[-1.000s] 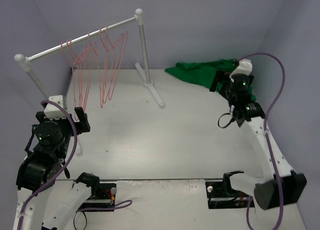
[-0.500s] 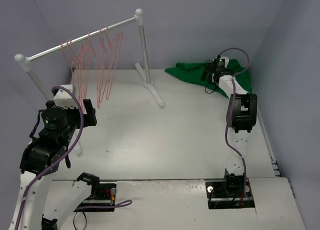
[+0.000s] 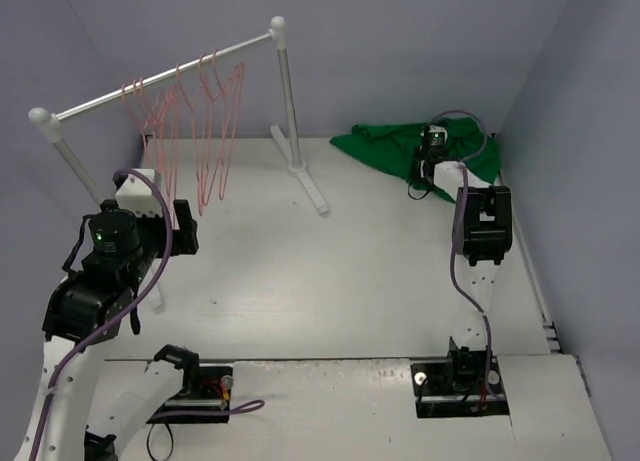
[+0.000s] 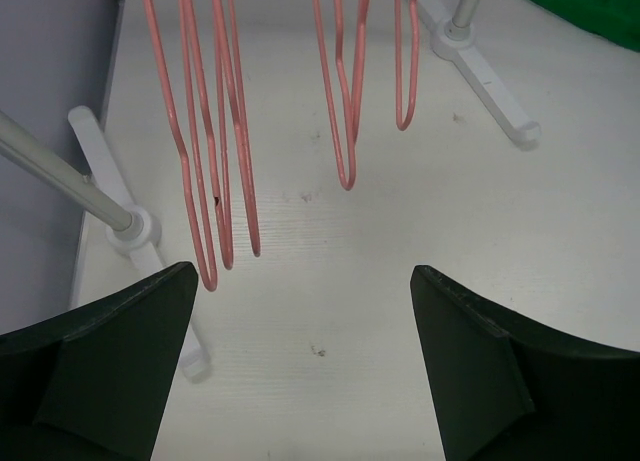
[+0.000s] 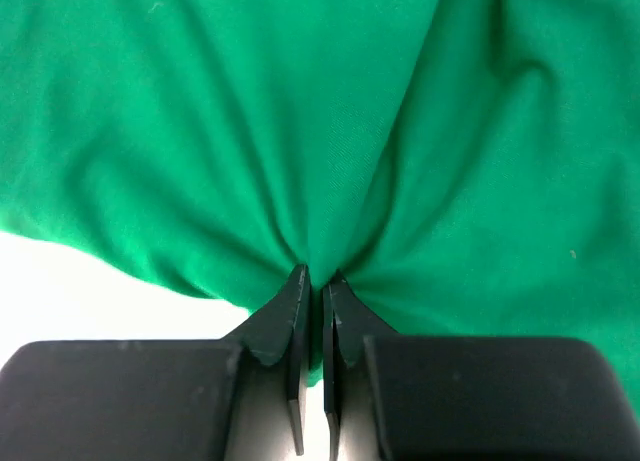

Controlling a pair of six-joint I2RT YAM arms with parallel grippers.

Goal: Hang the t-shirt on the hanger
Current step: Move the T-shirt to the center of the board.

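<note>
1. t-shirt (image 5: 250,131): soft green cloth, matt, loads of creases.
2. hangers (image 4: 346,185): thin pink-red wire, smooth, bit of a sheen.
3. rack (image 4: 65,174): greyish metal-looking pole, white plastic-looking feet.
4. surface (image 4: 330,291): white, matt, faint grain, a few scuffs.
5. left gripper (image 4: 302,269): matt black plastic, pretty smooth.

A robotics lab test cell is indicated: a white table (image 3: 330,281) is enclosed by bare lilac walls (image 3: 400,41), a left arm (image 3: 100,271) and right arm (image 3: 483,226) are bolted to it, purple cables (image 3: 452,266) are exposed, and hangers (image 3: 215,131) are hung on a white rack (image 3: 284,91)

Plain bright green t-shirt (image 3: 385,144), pink-red hangers (image 3: 210,141), white rack (image 3: 285,91), whitish table (image 3: 330,281).
</note>
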